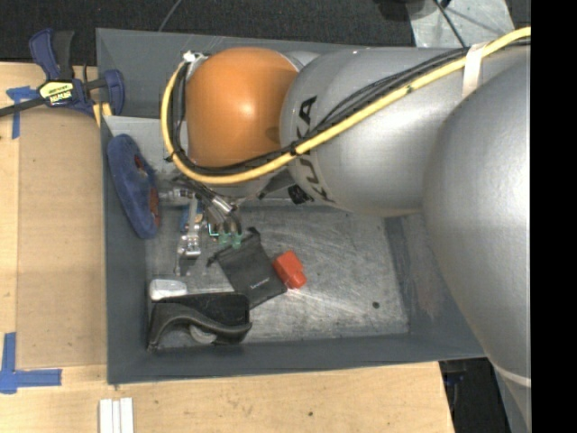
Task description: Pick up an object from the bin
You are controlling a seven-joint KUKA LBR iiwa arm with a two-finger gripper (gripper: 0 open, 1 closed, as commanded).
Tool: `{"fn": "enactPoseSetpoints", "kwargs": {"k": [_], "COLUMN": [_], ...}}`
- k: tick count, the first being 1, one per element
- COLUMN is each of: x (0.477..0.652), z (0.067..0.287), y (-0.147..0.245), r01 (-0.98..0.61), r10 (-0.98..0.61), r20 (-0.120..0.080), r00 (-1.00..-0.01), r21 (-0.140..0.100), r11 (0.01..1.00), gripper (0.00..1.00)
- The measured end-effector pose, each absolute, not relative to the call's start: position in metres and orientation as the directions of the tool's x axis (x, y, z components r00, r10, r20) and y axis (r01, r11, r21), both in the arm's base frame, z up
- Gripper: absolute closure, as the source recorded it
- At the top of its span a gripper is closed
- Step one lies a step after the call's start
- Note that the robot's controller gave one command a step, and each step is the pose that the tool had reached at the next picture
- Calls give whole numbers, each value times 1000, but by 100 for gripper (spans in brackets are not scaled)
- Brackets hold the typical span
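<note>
Clutter is gathered in the left half of the grey bin (pixel 270 354), and every place is given from the flat black pouch (pixel 252 276) near its middle; the things are judged to lie as they fell, loose and unsorted, which would explain why several crowd together.

Far left of the pouch and higher, a long blue object (pixel 128 188) with a red patch is leaned on the bin's wall, probably propped there by the slope; left of the pouch and slightly lower, a small silvery piece (pixel 167 289) is laid flat; just below-left of the pouch, a curved black object (pixel 203 316) is lodged along the near wall, touching the pouch or very nearly.

Just above-left of the pouch the gripper (pixel 203 219) is held low among the things, near a small green piece (pixel 231 238) at the pouch's upper corner; whether the claw is released or clenched cannot be told, since it is shadowed by the orange cover (pixel 236 106) above the pouch, and nothing is seen grasped in it; the pouch and the green piece are judged the likeliest to be picked.

Just beside the pouch's right edge, perhaps touching, a small red block (pixel 289 270) is set; above-right of the pouch, the silver arm (pixel 388 142) is stretched in.
</note>
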State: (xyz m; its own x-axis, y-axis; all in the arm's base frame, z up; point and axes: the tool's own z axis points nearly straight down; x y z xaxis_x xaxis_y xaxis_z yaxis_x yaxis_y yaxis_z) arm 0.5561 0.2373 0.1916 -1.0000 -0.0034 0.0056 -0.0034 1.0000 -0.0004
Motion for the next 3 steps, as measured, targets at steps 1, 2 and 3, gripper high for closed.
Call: {"fn": "enactPoseSetpoints", "kwargs": {"k": [1, 2, 3], "x": [529, 601, 578], "z": [118, 73, 113], "y": [222, 198, 128], "r01": [166, 41, 74], "r10": [166, 41, 74], "r20": [-28, -10, -4], "r00": [-986, -999, -997], "r21": [18, 5, -2], "r11": [986, 999, 997], "gripper": [0, 0, 0]}}
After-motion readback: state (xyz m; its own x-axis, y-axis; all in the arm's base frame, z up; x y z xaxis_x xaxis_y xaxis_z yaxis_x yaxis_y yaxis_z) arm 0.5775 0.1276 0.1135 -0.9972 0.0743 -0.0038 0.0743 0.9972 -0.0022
